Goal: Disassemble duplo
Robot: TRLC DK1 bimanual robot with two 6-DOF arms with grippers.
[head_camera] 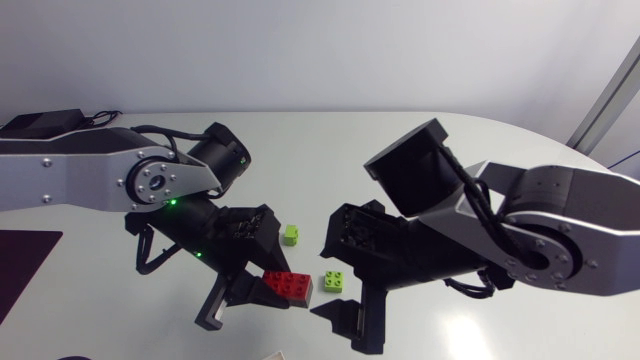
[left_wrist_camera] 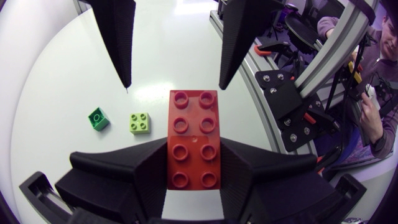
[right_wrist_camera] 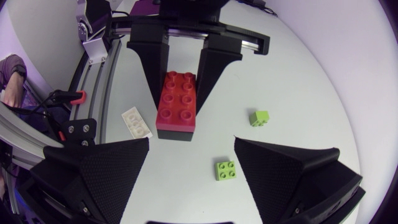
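**Red brick**: a two-by-four block, eight round studs in two rows of four, glossy red with the studs facing up. In the right wrist view the end face turned toward that camera looks dark. Whether this is a second piece underneath or only shade cannot be told.

**Position:** the red brick is near the front of the table, between the two arms. Its long axis runs from one gripper toward the other.

**Left gripper**: clamped on the red brick. One black wedge-shaped finger presses each long side over roughly the rear half. The front four studs project ahead of the fingertips.

**Right gripper**: jaws spread wide, gripping nothing. It faces the left gripper, and its two pointed fingertips stand on either side of the brick's free end. One tip is just beside a corner of the brick, but whether it touches cannot be told.

**Loose pieces:**
- A light green two-by-two brick lies studs up on the table just beside the red brick, on its far side.
- A smaller green brick lies farther back, apart from both.
- A flat white plate with studs lies on the table beside the red brick, on the side away from the green pieces.

**Arms:** the left arm comes in from the left edge of the head view and the right arm from the right edge. Both wrists angle down toward the brick.
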